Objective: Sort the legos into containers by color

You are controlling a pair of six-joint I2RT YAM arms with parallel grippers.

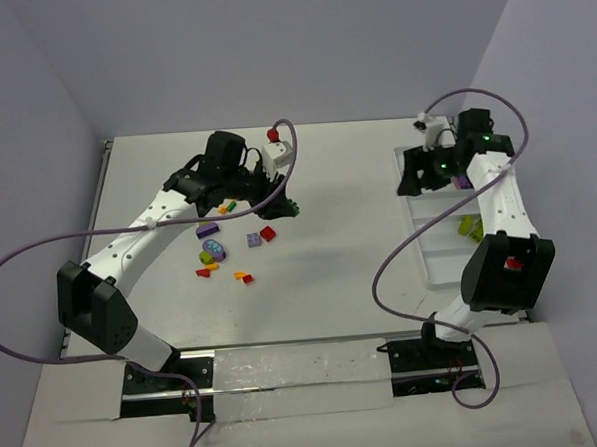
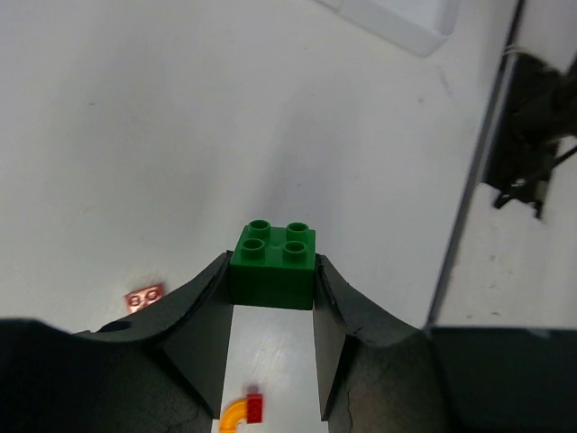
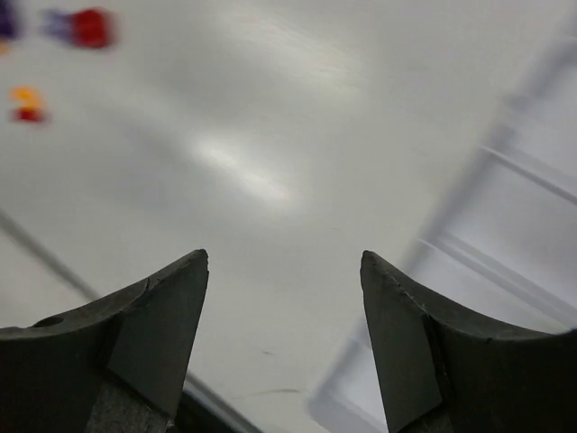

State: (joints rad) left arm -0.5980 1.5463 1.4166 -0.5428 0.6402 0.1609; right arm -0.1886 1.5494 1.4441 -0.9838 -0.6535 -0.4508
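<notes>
one green brick [image 2: 273, 262] is pinched in the left claw's [image 2: 270, 281] tips, well apart from the tray [image 1: 443, 261] at right, where the right claw [image 3: 284, 262] hangs open and empty. gripped only near the fingertips, the brick could twist loose on the carry across and drop among the loose legos [image 1: 218, 250] below.
</notes>
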